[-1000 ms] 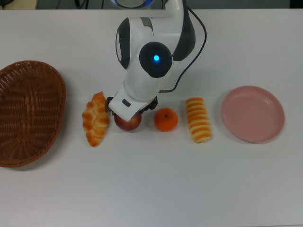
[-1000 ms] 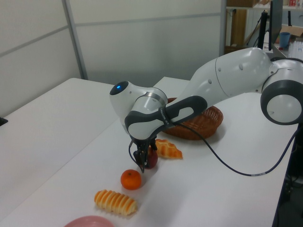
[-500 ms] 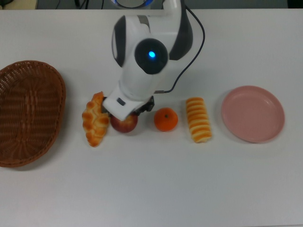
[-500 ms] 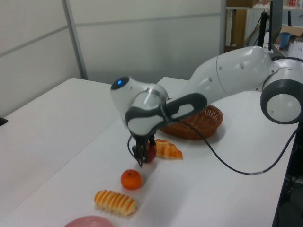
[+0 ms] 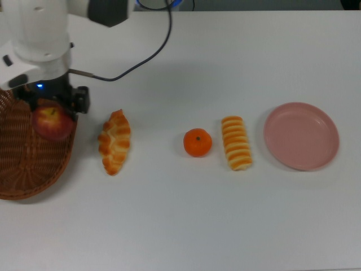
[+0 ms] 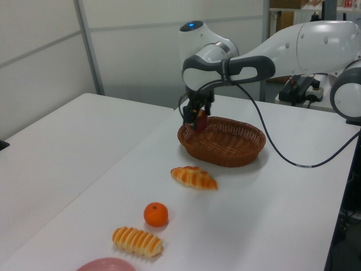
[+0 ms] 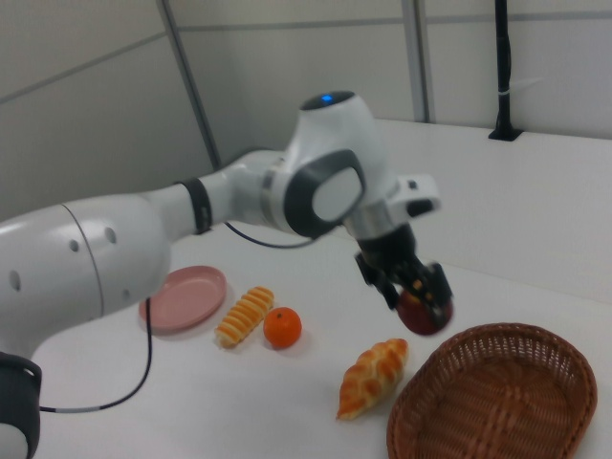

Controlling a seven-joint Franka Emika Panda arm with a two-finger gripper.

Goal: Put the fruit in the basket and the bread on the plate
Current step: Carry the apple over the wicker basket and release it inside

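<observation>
The gripper sits at the upper left of the top view, its jaws closed around the red apple, which hangs in the air over the near rim of the wicker basket. In the right view the apple is clearly above the basket's edge, not touching it, with a dark finger pressed on either side. The left view shows the same grip above the basket in the middle of the frame.

On the white bench the other things lie in a row across the middle of the top view: the braided roll just beside the basket, then the tangerine, the striped roll close by it, and the pink plate at the right, bare.
</observation>
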